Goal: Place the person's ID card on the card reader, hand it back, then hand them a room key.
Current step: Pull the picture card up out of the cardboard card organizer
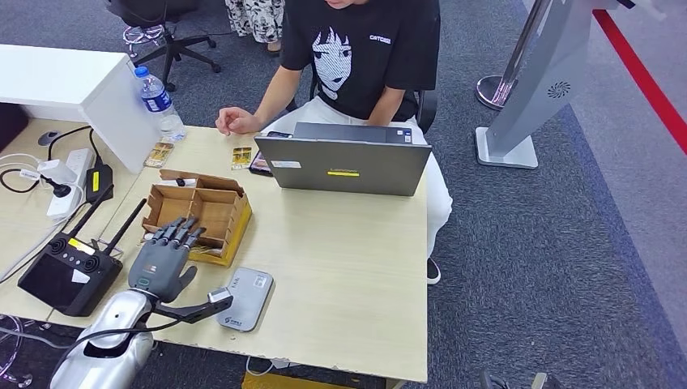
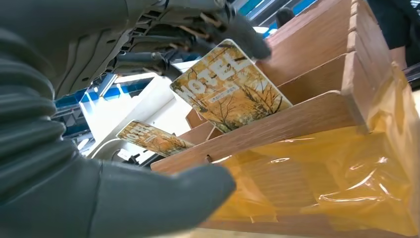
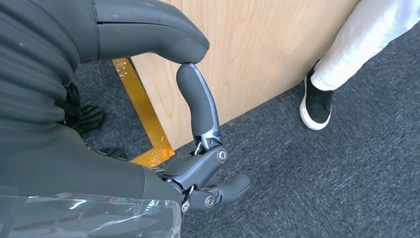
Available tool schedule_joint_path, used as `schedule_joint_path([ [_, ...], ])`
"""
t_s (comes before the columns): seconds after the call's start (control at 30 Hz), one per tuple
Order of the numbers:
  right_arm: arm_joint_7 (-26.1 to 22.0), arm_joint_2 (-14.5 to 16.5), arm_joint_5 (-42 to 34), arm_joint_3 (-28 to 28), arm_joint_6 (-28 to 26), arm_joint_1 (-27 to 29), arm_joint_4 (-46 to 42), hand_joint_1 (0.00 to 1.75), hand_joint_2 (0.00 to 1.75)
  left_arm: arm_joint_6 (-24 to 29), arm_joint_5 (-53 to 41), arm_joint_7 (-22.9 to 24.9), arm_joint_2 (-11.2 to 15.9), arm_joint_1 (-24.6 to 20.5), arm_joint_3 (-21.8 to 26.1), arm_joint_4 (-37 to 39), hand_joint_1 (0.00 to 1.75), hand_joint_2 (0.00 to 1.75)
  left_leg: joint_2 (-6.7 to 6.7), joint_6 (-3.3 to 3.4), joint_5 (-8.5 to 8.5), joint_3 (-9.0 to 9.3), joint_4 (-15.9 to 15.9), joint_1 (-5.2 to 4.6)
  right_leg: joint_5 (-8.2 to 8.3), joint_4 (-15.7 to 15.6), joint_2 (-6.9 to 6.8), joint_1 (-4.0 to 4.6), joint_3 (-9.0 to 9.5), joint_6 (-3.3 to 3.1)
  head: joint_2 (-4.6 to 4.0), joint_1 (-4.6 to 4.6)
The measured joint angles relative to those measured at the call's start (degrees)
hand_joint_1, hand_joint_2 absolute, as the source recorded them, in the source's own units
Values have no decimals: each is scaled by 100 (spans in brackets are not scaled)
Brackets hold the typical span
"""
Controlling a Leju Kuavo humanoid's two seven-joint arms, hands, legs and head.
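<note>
A wooden compartment box [image 1: 212, 212] stands on the table's left half, its front wrapped in yellow film [image 2: 317, 173]. My left hand [image 1: 164, 258] reaches over its front wall, fingers [image 2: 243, 37] resting on the top edge of a yellow "HOTEL" room key card [image 2: 230, 87] that stands tilted in a compartment. The thumb [image 2: 163, 198] stays outside the wall, apart from the card. A second key card [image 2: 151, 138] leans deeper in. The grey card reader [image 1: 244, 298] lies just right of my wrist. My right hand [image 3: 198, 124] hangs beside the table edge, thumb and a finger tip to tip on nothing.
A person sits behind an open laptop [image 1: 344, 164], one hand [image 1: 235, 120] on the far table edge. Two yellowish cards [image 1: 159, 154] [image 1: 241, 156] and a dark phone [image 1: 261, 164] lie there. A black controller [image 1: 69, 271], a water bottle [image 1: 158, 101] and a power strip [image 1: 69, 182] crowd the left.
</note>
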Motion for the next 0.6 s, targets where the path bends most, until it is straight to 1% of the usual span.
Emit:
schedule_joint_path([
  [0.33,0,0,16,-4,-14,0,-1,0,175,277,-174,-80,-184,-128,102,63,175,175,-1,0,0,0,0,0,0,0,-1,0,-1,0,0,1],
  [0.47,2,0,25,-7,-19,-1,-1,0,175,465,-315,-45,-359,-243,111,4,175,175,-2,1,1,0,3,-1,0,0,-3,0,-1,0,0,0],
  [0.6,19,0,82,-7,-32,-4,0,0,175,519,-423,16,-593,-420,111,-264,175,175,-4,1,1,-2,5,-1,3,0,-4,0,0,0,0,1],
])
